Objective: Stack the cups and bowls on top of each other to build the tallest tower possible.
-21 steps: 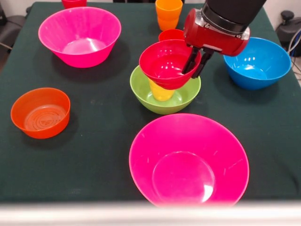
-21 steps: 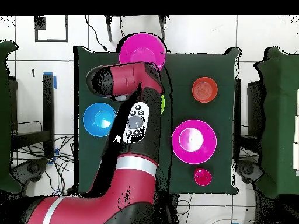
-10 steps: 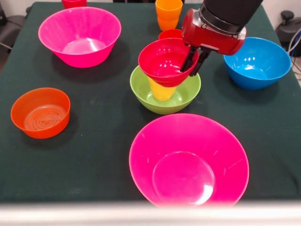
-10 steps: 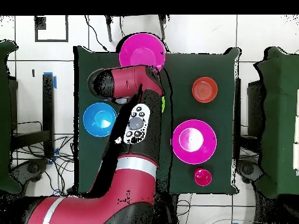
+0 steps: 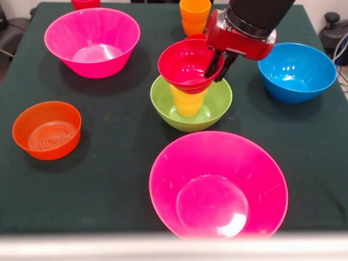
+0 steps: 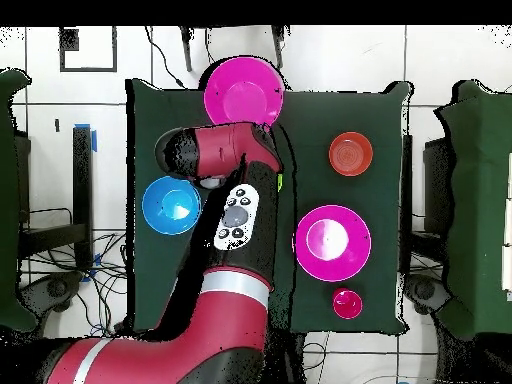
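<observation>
gripper (image 5: 218, 58): clamping the rim of the small red bowl (image 5: 187, 65), one finger inside the bowl, one outside; grip sitting at the bowl's 3 o'clock edge in the front view.
red bowl: sitting on the mouth of the yellow cup (image 5: 188, 100), tilting a little, 3 o'clock side riding higher where it is being pinched. Cannot tell whether it is fully seated or hanging partly from the grip.
yellow cup: standing upright inside the lime-green bowl (image 5: 215, 106), roughly centred.
tower: green bowl, yellow cup, red bowl, three pieces, mid-table.
key relation: bowl centre lying toward 9 o'clock from the gripper, so the load is hanging off-centre. Cup axis vertical, bowl axis leaning off it. Looks like the next move is turning on levelling the bowl over the cup axis before letting go.
risk: judging that a release now could be tipping the bowl toward 9 o'clock.
spares, front view: orange cup (image 5: 194, 15) at 12 o'clock of the tower, a red cup (image 5: 196, 37) just in front of it, blue bowl (image 5: 297, 72) at 3 o'clock, big pink bowl (image 5: 92, 41) at 10 o'clock, second pink bowl (image 5: 218, 185) at 6 o'clock, translucent orange bowl (image 5: 47, 129) at 8 o'clock.
overhead: arm (image 6: 232, 205) covering the tower; only a sliver of green showing.
</observation>
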